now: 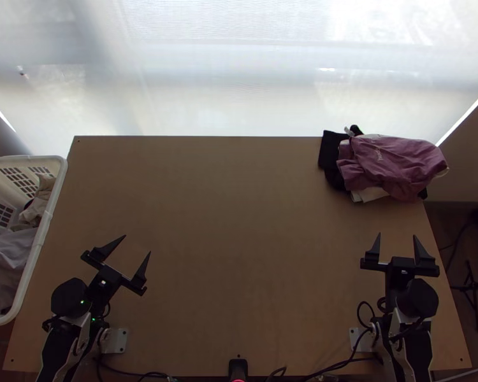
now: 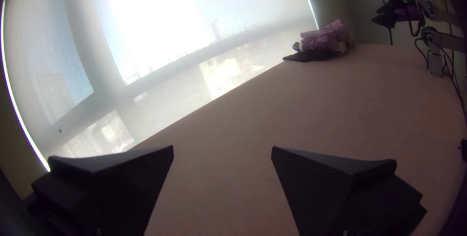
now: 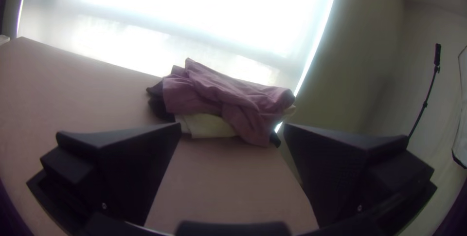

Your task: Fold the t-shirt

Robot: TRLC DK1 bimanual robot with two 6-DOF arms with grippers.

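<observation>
A mauve garment (image 1: 398, 162) lies bunched on a pile at the table's far right corner; whether it is the t-shirt I cannot tell. Black cloth (image 1: 331, 149) and white cloth (image 1: 368, 194) stick out beneath it. My left gripper (image 1: 137, 246) stands open over the near left of the table, far from the pile. Nearer the pile, on its near side, my right gripper (image 1: 397, 237) is open too. The left wrist view has the left gripper (image 2: 222, 148) with nothing between its fingers. In the right wrist view the mauve garment (image 3: 228, 92) lies beyond the right gripper (image 3: 232, 125).
A white basket (image 1: 36, 245) holding grey and beige clothes (image 1: 9, 254) stands at the table's left edge. The wooden table (image 1: 239, 223) spreads between the arms. Black cables (image 1: 341, 364) run along its near edge, and a blind (image 1: 239, 83) hangs behind the far edge.
</observation>
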